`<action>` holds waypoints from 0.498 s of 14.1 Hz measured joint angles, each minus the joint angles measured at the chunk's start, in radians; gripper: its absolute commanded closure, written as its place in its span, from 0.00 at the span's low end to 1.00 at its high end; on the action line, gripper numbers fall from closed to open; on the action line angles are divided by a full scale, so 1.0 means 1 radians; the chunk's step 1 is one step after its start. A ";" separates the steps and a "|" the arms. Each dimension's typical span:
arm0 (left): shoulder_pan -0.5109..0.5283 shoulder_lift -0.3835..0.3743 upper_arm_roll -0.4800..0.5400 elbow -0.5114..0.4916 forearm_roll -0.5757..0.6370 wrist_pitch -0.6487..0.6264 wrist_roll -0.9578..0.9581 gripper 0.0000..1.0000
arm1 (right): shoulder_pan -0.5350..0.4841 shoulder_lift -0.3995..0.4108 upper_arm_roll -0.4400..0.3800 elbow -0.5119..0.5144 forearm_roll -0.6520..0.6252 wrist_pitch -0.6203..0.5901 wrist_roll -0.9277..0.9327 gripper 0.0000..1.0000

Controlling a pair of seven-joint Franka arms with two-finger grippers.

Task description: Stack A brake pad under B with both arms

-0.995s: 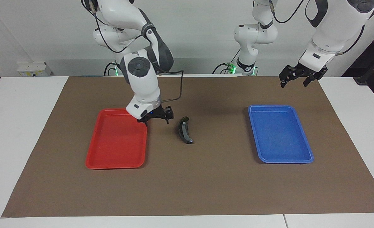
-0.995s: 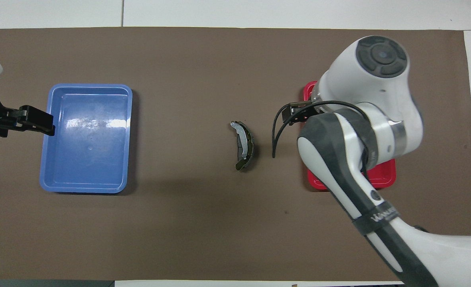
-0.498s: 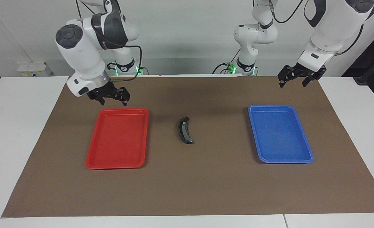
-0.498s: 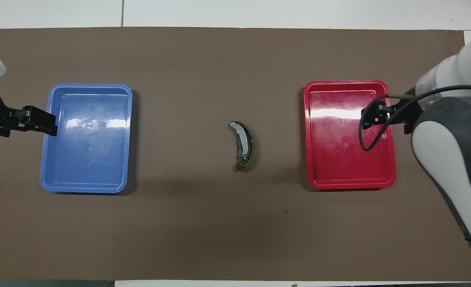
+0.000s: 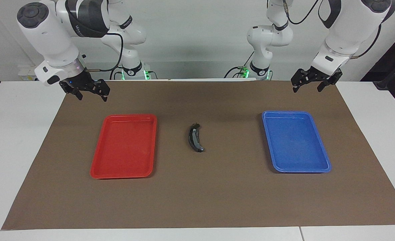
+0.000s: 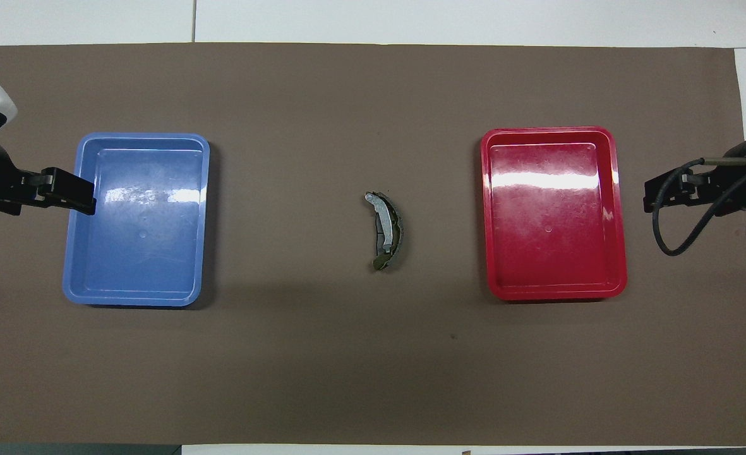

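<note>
Lying stacked mid-bench between red tray (image 5: 123,150) and blue tray (image 5: 296,141): curved brake piece (image 5: 194,137) and pad.
Hovering empty, jaws apart: right gripper (image 5: 89,94) over mat edge, left gripper (image 5: 307,85) above blue tray's end.

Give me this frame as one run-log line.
stack: on mat between red tray and blue tray | right gripper: raised, open, empty | left gripper: raised, open, empty
</note>
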 measured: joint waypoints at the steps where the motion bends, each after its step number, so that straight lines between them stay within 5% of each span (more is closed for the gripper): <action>1: 0.009 0.000 -0.004 0.000 0.000 0.000 0.000 0.01 | 0.000 0.000 0.001 -0.001 -0.001 -0.001 0.000 0.00; 7: 0.022 0.000 -0.009 0.000 0.000 0.000 0.002 0.01 | -0.030 -0.018 -0.004 -0.012 -0.004 -0.002 0.000 0.00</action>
